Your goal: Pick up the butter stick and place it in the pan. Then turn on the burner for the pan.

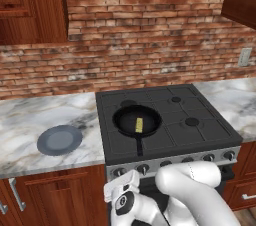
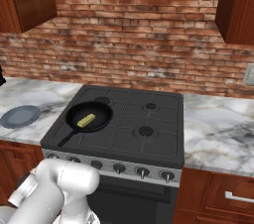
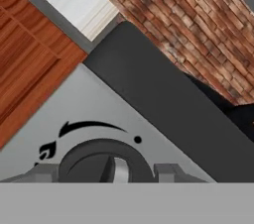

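I'm looking at a red brick wall [image 1: 150, 45] over a marble counter [image 1: 35, 120], with the black stove [image 1: 200, 115] set into it as my landmark. The arm [image 1: 190, 190] is folded low in front of the stove's control panel, below the row of knobs.

The pan [image 1: 136, 120] sits on the stove's front-left burner, handle pointing toward the panel. Inside it lies the butter stick [image 1: 139, 125], flat on the pan floor near the middle; I see it in the right base view too [image 2: 86, 120]. So I judge the first half of the job done: butter delivered. What is left is the burner.

Left of the stove, on the counter, a grey-blue plate [image 1: 59, 140] holds nothing.

The hand camera is pressed up close to the stove's grey panel, facing one dark round knob [image 3: 104, 161] with a flame mark and curved arrow above it. The gripper [image 3: 105, 172] straddles that knob, one fingertip [image 3: 44, 172] either side; whether the pads actually grip it I cannot tell. I read this as lining up for the turn, though I can't confirm it is the pan's knob.
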Motion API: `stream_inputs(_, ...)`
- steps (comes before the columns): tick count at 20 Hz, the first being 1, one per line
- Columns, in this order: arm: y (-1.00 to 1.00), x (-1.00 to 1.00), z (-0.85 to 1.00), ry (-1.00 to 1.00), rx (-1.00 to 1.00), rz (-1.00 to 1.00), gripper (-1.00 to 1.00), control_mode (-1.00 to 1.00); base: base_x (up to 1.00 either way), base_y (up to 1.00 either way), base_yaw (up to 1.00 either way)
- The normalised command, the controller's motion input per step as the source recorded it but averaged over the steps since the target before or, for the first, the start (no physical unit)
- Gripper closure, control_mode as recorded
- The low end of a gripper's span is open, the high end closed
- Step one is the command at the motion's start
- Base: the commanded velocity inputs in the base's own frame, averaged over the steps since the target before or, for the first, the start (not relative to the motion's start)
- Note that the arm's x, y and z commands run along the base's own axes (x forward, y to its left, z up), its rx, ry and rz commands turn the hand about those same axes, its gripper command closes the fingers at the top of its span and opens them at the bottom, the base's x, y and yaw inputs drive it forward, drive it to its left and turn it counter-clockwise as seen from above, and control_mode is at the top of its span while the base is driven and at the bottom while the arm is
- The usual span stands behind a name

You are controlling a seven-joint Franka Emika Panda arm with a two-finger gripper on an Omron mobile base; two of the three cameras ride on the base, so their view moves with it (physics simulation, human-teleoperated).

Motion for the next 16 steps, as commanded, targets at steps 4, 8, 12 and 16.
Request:
stream_inputs(4,-0.15,0.00,0.00,0.15,-0.10,0.00,1.00,-1.00,0.00,0.00,0.00)
stream_inputs(8,-0.17,0.00,0.00,0.16,-0.11,0.01,1.00,-1.00,0.00,0.00,0.00)
stream_inputs(12,-0.30,0.00,0.00,0.16,-0.10,0.04,1.00,-1.00,0.00,0.00,0.00)
stream_inputs(16,-0.43,0.00,0.00,0.15,-0.06,0.10,1.00,-1.00,0.00,0.00,0.00)
